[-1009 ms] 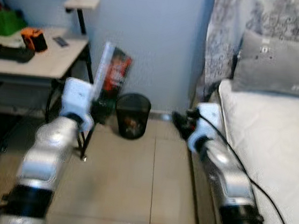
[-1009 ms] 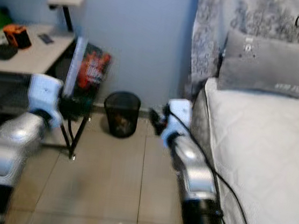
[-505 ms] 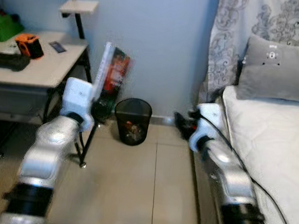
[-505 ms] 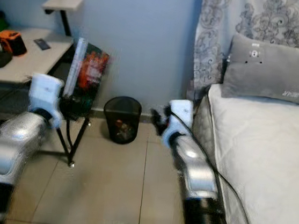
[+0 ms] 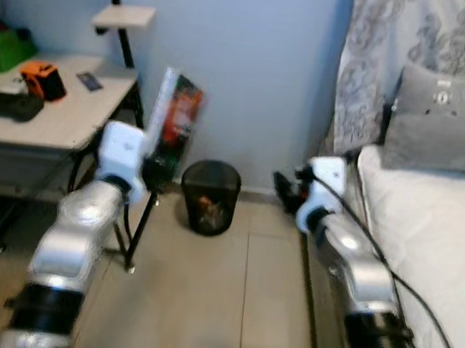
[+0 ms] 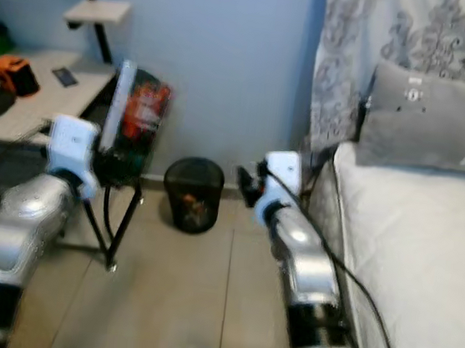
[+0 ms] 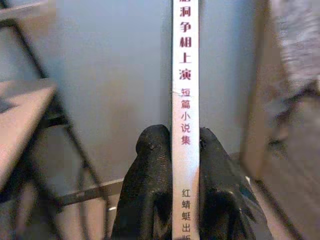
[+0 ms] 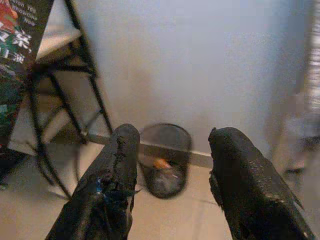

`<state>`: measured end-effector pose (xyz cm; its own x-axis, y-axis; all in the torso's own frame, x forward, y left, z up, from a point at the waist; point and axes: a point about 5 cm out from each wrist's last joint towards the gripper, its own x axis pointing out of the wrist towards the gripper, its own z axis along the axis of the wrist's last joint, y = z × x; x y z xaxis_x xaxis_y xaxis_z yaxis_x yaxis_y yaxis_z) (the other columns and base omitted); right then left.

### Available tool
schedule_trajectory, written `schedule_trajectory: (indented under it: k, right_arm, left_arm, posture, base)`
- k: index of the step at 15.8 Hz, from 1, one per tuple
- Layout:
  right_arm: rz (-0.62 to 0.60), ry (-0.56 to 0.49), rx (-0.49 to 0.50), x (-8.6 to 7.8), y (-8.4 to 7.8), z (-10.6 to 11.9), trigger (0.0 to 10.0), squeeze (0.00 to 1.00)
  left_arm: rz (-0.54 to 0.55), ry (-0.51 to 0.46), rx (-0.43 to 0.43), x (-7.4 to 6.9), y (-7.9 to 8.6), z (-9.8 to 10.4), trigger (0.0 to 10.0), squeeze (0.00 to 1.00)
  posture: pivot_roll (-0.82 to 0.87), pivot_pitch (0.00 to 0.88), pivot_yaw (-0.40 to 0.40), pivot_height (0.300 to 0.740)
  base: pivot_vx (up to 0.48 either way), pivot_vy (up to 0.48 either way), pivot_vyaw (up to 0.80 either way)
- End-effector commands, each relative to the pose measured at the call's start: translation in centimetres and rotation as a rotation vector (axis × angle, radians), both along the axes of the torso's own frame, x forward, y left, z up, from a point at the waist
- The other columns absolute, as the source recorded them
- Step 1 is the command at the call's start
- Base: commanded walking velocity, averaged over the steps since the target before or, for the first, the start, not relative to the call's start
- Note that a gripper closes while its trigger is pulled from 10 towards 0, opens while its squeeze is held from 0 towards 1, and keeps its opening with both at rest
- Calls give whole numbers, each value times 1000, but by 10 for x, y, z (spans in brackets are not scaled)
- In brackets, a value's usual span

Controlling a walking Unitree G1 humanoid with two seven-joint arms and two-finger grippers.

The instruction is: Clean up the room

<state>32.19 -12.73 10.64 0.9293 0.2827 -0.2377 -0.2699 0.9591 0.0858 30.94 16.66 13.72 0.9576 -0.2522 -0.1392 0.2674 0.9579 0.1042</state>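
Between left gripper [image 7: 186, 165] fingers: book [image 5: 174, 115] clamped, long axis upright; desk [image 5: 62, 117] just left. Right gripper [image 8: 172, 170] jaws apart, empty.

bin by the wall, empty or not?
Not empty. The bin stands upright with something orange and other bits at its bottom, seen through the mesh; how full, cannot tell.

Glossy paper book [image 5: 174, 117], black wire-mesh bin [image 5: 210, 197], matt cloth pillow [image 5: 448, 123].

Pale blue wall [image 5: 255, 51]; tiled floor [image 5: 201, 305]; desk [image 5: 63, 113] left; bed [image 5: 435, 239] right.
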Motion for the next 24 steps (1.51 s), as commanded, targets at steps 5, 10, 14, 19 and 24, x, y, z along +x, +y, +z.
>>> schedule_trajectory:
  k: [5,10,14,19,24]
  right_arm:
    - [23,-21,7,2,10,5,10000,0]
    - [21,-20,5,2,9,4,10000,0]
    - [28,-25,6,2,9,4,10000,0]
    - [28,-33,9,2,10,6,10000,0]
    - [10,-17,27,3,8,5,10000,0]
  left_arm:
    - [22,-65,13,4,9,16,10000,0]
    - [18,-64,17,4,9,16,10000,0]
    - [17,-63,15,3,8,15,10000,0]
    - [14,-64,16,4,8,15,10000,0]
    - [27,-72,13,4,9,17,10000,0]
  posture:
    - [4,0,56,740]
    - [3,0,56,740]
    - [3,0,55,740]
    - [3,0,55,740]
    - [3,0,53,740]
  base:
    - [375,0,0]
    - [375,0,0]
    - [375,0,0]
    - [375,0,0]
    - [145,0,-439]
